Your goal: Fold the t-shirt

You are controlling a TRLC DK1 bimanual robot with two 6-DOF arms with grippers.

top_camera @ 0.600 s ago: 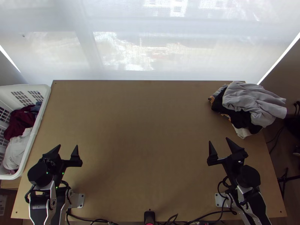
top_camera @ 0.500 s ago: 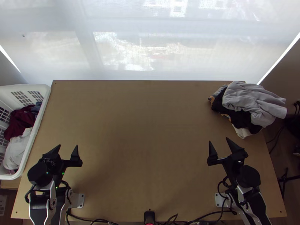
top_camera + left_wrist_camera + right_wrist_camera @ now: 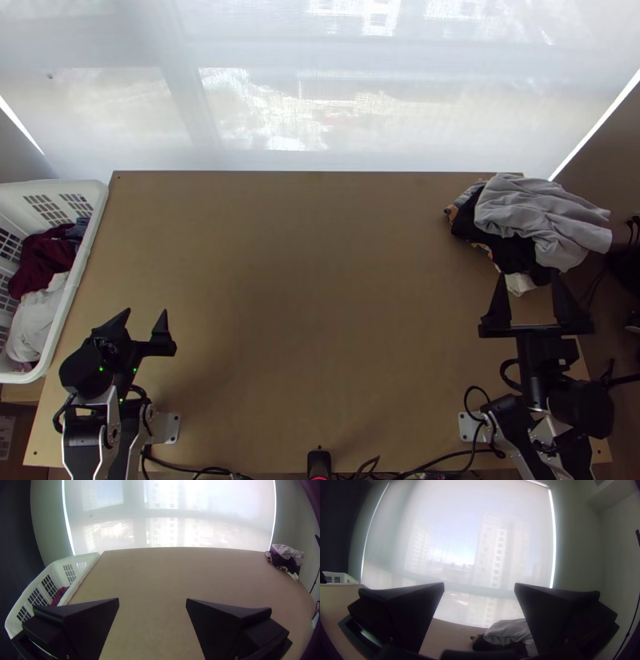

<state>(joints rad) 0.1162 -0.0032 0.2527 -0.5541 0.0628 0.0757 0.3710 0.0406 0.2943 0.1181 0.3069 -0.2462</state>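
Cloth (image 3: 540,212), grey and loosely bunched, lies at the upper right of the frame and may well be the t-shirt, though its heap hides any sleeve or collar. It tops black cloth (image 3: 516,254) and pale cloth (image 3: 518,284), and seems to hang past the edge of the surface (image 3: 304,320).

The step looks like fetching it, with the folding all ahead. The right gripper (image 3: 529,274), just below the pile in the frame, has its jaws wide apart and gripping nothing. The right wrist view looks out at the blind (image 3: 460,546), so I'd tip the jaws down before lowering them. Pinch only the grey layer, a good bite on the near side, then lift high; too deep a grab could drag the black cloth along, and a shallow one may slip off.

At lower left, the left gripper (image 3: 146,310) waits, jaws apart and unloaded, beside the basket (image 3: 88,240). It could take a second corner mid-surface, so the cloth gets spread flat before any fold.
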